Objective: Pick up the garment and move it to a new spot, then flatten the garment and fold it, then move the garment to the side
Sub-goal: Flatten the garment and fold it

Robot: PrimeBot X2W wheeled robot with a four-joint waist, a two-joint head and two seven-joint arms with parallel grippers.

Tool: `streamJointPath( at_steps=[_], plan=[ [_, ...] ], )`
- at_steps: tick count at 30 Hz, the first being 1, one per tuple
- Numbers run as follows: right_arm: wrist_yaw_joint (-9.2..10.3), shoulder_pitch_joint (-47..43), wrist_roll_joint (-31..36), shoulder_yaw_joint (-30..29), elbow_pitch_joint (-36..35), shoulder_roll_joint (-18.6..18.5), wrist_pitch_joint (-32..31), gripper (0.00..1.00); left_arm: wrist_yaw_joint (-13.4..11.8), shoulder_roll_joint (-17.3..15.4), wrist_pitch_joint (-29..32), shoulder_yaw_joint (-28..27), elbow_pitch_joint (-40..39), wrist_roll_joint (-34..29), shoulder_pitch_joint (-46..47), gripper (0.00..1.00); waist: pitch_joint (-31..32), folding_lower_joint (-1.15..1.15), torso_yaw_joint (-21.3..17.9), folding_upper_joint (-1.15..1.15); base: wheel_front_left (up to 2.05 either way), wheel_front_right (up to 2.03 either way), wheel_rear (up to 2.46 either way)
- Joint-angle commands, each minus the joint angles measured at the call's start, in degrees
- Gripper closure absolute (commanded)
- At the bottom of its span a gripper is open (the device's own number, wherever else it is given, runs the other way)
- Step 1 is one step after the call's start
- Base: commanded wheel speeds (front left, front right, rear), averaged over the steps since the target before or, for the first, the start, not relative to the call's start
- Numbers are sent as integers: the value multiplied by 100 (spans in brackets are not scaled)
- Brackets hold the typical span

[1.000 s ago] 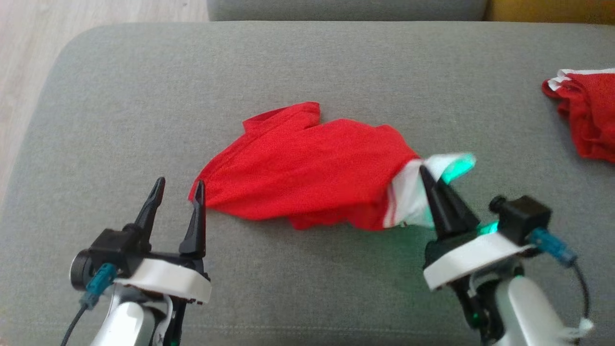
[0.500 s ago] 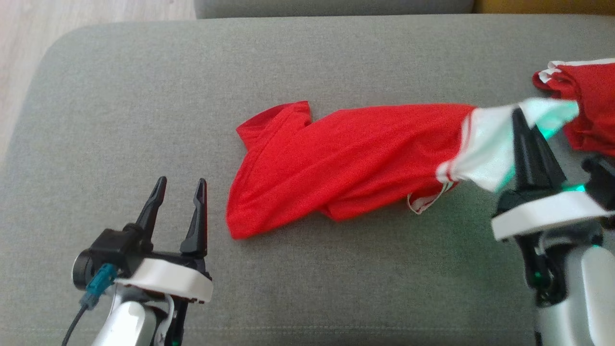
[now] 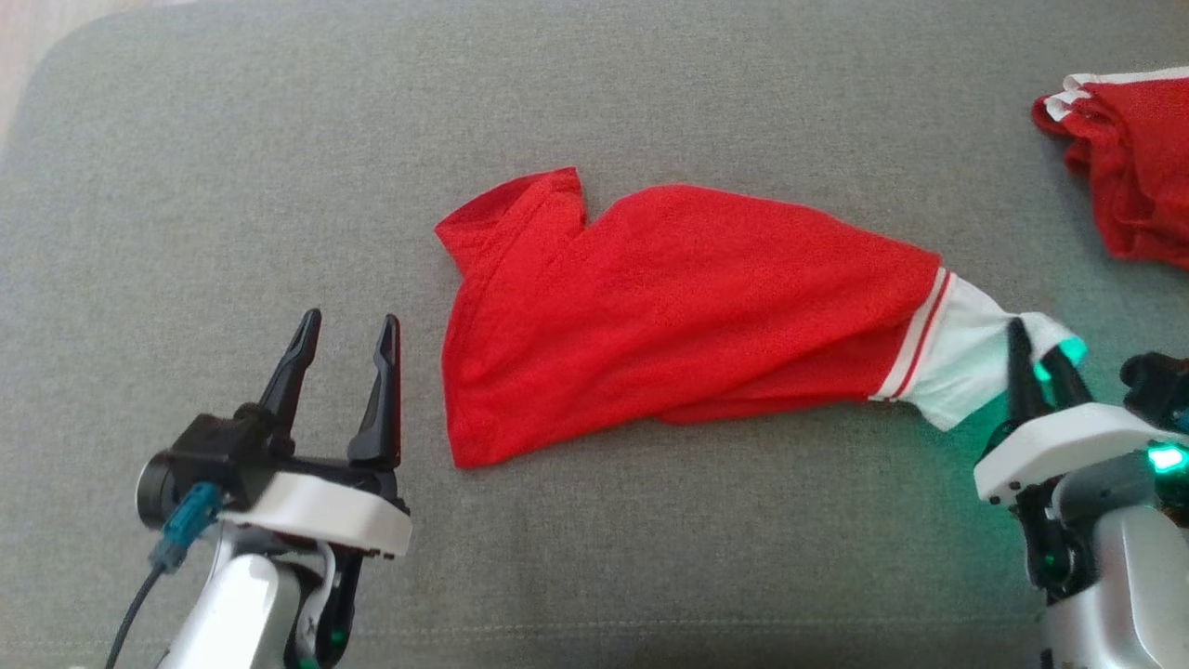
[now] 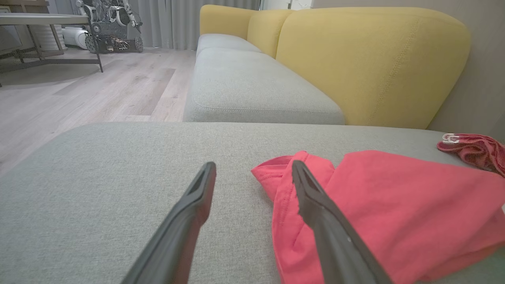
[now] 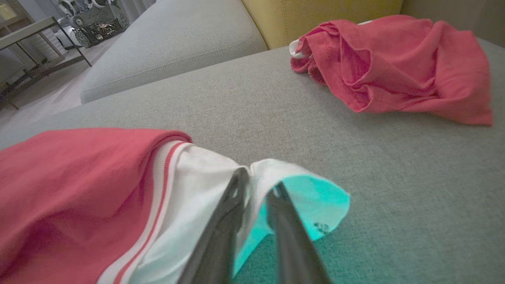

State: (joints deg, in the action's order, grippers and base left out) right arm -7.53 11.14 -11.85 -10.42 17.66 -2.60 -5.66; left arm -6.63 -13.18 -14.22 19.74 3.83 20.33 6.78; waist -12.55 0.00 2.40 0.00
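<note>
A red garment (image 3: 669,307) is lying on a grey cushion (image 3: 279,139). The right gripper (image 3: 1034,339) is pinching its white end; the left gripper (image 3: 350,319) is hovering alongside, fingers apart.

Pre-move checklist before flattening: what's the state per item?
1. Grip: right hand shut on the garment at its white end: ok.
2. Free hand: left hand open, holding nothing, apart from the cloth: ok.
3. Placement: garment lying on the sofa cushion: ok.
4. Flatness: not ok, wrinkled, with a layer folded under along the near edge.
5. Separation from the second red garment: ok, bare cushion between them.
</note>
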Motion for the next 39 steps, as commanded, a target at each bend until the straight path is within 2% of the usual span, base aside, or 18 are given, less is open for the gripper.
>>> streamJointPath(
  at_steps=[1,7,19,24,39],
  plan=[
    [4,185,42,102,-98,-32,104,0,-7,-83,-61,-189,-172,-36,249,0,-9,0,-7,0,0,0,0],
    [4,-23,97,239,-235,-30,378,0,-61,-93,-69,-242,-162,-94,191,0,127,0,-34,0,0,0,0],
    [4,-736,178,630,-2060,-29,458,0,-251,-136,-75,-336,-245,-179,-171,0,554,0,-98,0,0,0,0],
    [4,-851,252,845,-2475,-29,387,0,-296,-144,-75,-327,-248,-194,-309,0,723,0,-84,0,0,0,0],
    [4,-1322,368,1154,-2773,-28,133,0,-385,-171,-60,-224,-238,-203,-617,0,953,0,-57,0,0,0,0]
  ],
)
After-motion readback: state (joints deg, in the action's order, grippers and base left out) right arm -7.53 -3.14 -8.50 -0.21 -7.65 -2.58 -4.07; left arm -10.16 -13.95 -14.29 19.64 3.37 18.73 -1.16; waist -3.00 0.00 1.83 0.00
